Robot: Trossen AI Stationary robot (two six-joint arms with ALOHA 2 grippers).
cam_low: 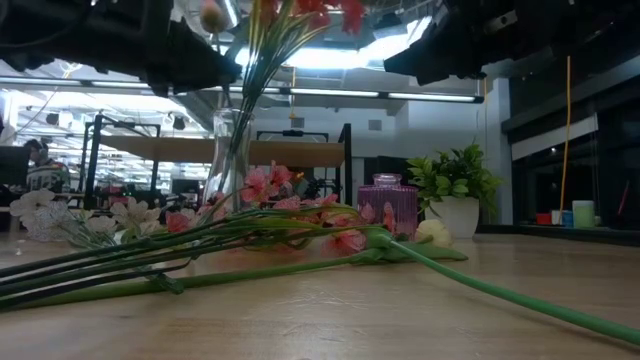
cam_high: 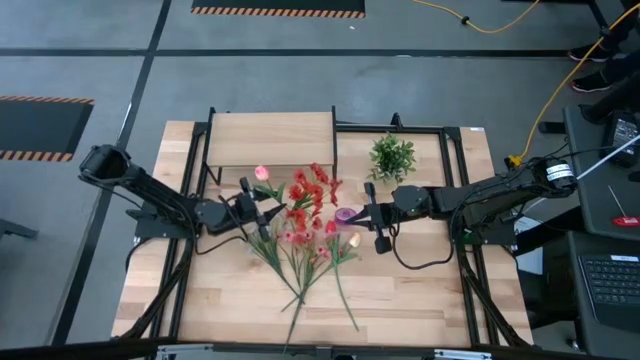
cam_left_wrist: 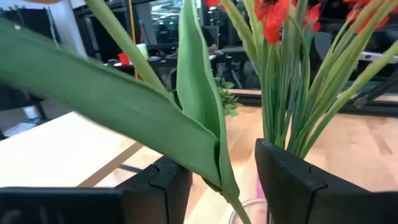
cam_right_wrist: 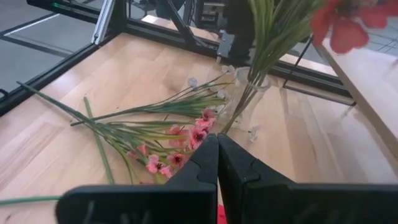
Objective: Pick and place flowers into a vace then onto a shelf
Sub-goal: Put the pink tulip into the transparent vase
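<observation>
Flowers stem between parted left gripper fingers, over vase; right gripper shut.

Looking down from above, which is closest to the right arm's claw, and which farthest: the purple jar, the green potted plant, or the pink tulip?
From the right gripper:
1. Purple jar, just beside it, toward the table's middle.
2. Green plant, behind it near the table's back edge.
3. Pink tulip, farthest, over by the left arm.
</observation>
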